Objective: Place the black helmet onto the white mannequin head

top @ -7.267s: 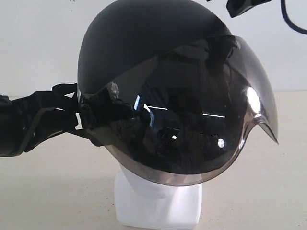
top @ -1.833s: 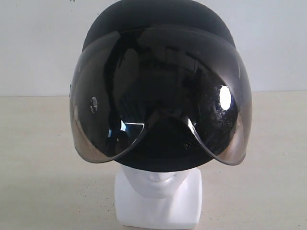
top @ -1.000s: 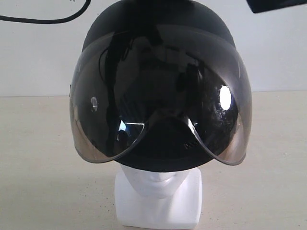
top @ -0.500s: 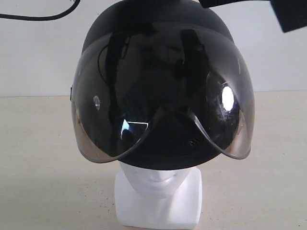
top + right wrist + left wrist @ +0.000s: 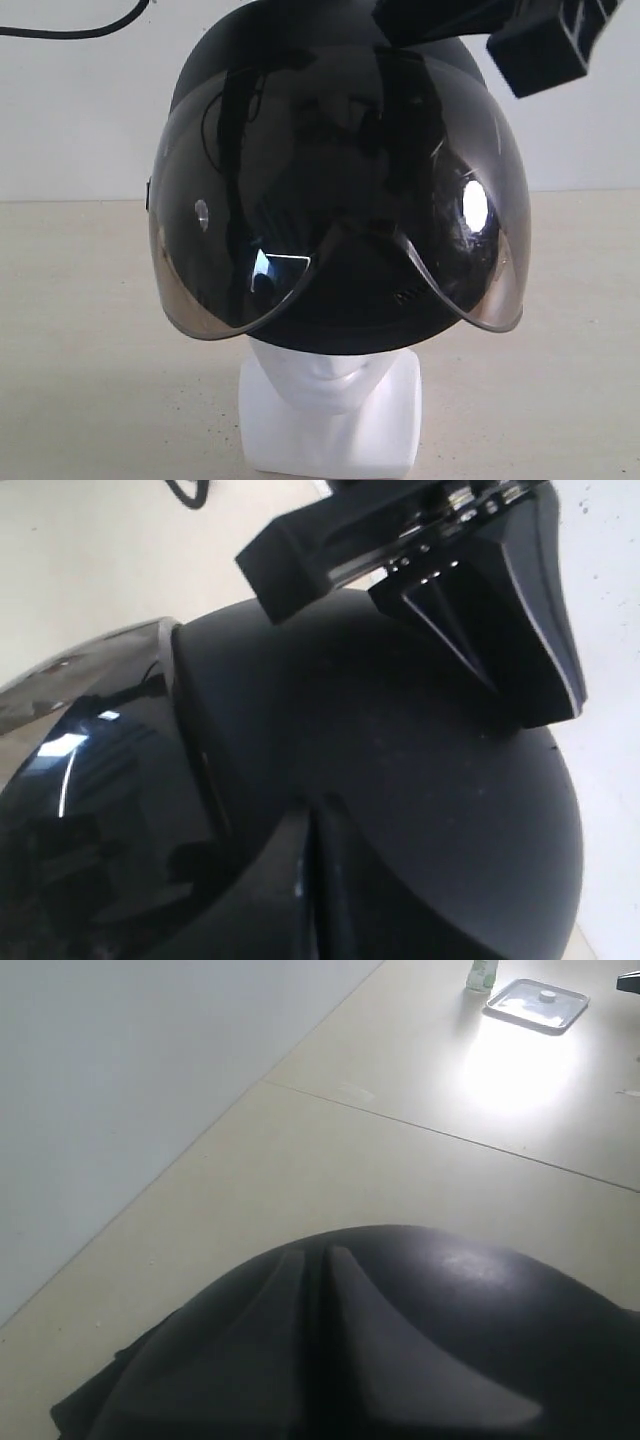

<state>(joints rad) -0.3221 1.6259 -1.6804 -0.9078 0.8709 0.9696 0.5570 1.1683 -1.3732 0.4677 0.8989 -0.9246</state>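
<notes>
the black helmet (image 5: 335, 190) sits on the white mannequin head (image 5: 330, 410), visor facing forward over the face. the right gripper (image 5: 540, 40) hovers at the helmet's upper right, jaws closed and empty. the left gripper's state cannot be told.

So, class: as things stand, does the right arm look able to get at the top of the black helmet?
Probably yes. The right gripper hangs just above the black helmet crown, and nothing shows between them. The helmet already sits on the white mannequin head.
</notes>
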